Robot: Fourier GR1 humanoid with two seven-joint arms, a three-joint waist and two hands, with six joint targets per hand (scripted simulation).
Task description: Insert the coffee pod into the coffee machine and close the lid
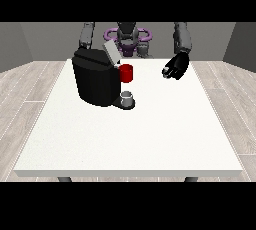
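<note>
At the frame's top centre, the robot's dark grey torso (pixel 128 38) carries purple rings at the hips. Grey cylindrical arms (pixel 182 36) flank it. The glossy black hand (pixel 177 67) shows right of centre.

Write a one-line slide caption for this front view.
Black coffee machine with lid raised on the white table; a grey thing at its base, hand at the view's right above the table.

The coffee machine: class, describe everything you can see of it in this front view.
The coffee machine is a bulky black box with a smooth, plastic-looking body, standing upright on the white table, left of the middle and towards the robot. Its grey lid is raised, tilting up and back. A red thing sits at its right side, and below that a small grey thing stands on its low base. Neither hand touches it.
</note>
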